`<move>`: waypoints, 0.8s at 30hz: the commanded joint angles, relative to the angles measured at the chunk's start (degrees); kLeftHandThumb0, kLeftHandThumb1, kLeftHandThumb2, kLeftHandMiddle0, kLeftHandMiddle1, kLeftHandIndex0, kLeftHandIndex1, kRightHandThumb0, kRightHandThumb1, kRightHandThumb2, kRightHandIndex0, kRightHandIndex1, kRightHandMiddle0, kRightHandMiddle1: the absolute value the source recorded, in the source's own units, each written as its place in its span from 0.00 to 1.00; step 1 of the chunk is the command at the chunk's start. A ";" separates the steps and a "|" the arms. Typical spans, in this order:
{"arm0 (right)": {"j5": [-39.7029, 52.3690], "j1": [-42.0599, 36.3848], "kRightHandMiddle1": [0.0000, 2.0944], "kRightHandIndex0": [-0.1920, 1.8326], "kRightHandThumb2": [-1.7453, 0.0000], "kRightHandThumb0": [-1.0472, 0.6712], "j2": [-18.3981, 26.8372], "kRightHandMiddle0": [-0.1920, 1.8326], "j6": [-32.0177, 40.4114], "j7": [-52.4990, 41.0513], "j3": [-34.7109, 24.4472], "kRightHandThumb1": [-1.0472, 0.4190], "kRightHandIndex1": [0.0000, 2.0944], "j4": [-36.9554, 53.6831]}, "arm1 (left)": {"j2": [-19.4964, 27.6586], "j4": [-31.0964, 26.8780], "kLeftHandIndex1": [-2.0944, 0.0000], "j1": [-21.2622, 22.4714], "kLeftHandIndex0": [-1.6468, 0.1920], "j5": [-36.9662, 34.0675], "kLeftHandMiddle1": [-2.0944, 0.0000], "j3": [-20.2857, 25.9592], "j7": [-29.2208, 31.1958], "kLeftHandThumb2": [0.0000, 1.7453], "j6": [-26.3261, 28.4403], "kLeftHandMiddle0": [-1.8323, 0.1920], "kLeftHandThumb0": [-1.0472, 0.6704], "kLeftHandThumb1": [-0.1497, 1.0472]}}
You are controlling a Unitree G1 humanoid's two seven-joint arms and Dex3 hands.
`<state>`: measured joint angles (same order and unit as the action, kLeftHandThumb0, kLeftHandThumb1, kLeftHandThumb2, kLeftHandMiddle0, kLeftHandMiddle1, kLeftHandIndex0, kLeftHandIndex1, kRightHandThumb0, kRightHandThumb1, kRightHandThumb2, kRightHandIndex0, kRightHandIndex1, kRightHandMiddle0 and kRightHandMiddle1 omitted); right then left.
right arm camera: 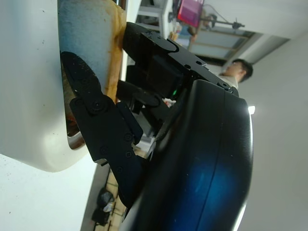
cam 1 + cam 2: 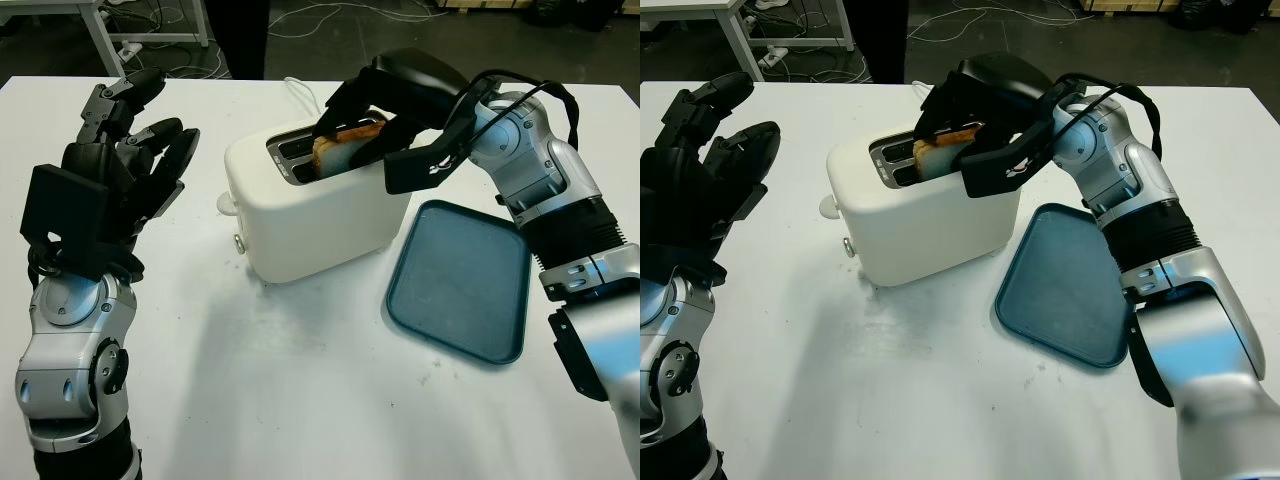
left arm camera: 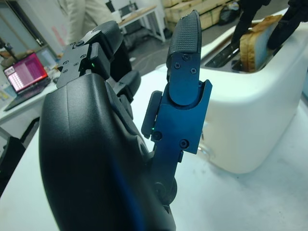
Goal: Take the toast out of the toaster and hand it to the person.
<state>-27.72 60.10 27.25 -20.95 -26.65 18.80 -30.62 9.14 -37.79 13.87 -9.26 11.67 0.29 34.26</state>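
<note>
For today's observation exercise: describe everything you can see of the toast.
The toast is one pale slice with a browned crust, standing tilted and partly out of the near slot of the white toaster. The right hand has its black fingers open around it from above. Its lower part is hidden inside the slot.

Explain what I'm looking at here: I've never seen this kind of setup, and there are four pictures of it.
It is a humanoid robot with two black three-fingered hands. The two wide pictures come from its head, looking down at a white table; the two close ones come from cameras at its wrists. On the table stand a white toaster and, beside it, a blue tray. The right hand reaches over the toaster and is about to grip a slice of toast sticking up from a slot. The left hand is open, raised to the toaster's other side.
</note>
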 commanded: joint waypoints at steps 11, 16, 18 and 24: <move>0.06 1.77 0.06 0.58 1.00 0.39 -0.63 0.70 8.03 -13.44 2.70 0.26 0.43 3.68 | 0.06 -0.50 0.69 0.06 0.87 -0.01 0.60 -0.23 -0.90 0.12 0.30 0.91 0.25 0.89; -1.78 1.11 0.70 0.58 1.00 0.30 0.09 0.51 4.99 -10.37 3.84 0.20 0.81 3.38 | 0.32 -0.17 0.69 0.22 0.87 0.11 0.61 -0.24 -0.86 0.12 0.21 0.91 0.25 0.89; -3.53 0.82 0.80 0.60 0.99 0.27 0.74 0.49 3.18 -8.20 4.56 0.17 0.83 3.49 | 0.12 -0.26 0.69 0.42 0.87 -0.07 0.61 -0.16 -1.13 0.12 0.64 0.91 0.25 0.89; -7.88 -0.02 0.70 0.66 0.90 0.31 1.55 0.57 0.69 -1.17 5.42 0.09 0.80 3.57 | 0.42 -0.19 0.69 0.58 0.87 -0.17 0.60 -0.13 -0.93 0.11 0.89 0.91 0.24 0.89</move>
<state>-34.24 61.23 27.63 -19.21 -28.26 23.49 -27.15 9.17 -37.86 13.89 -9.23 11.48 -0.67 34.59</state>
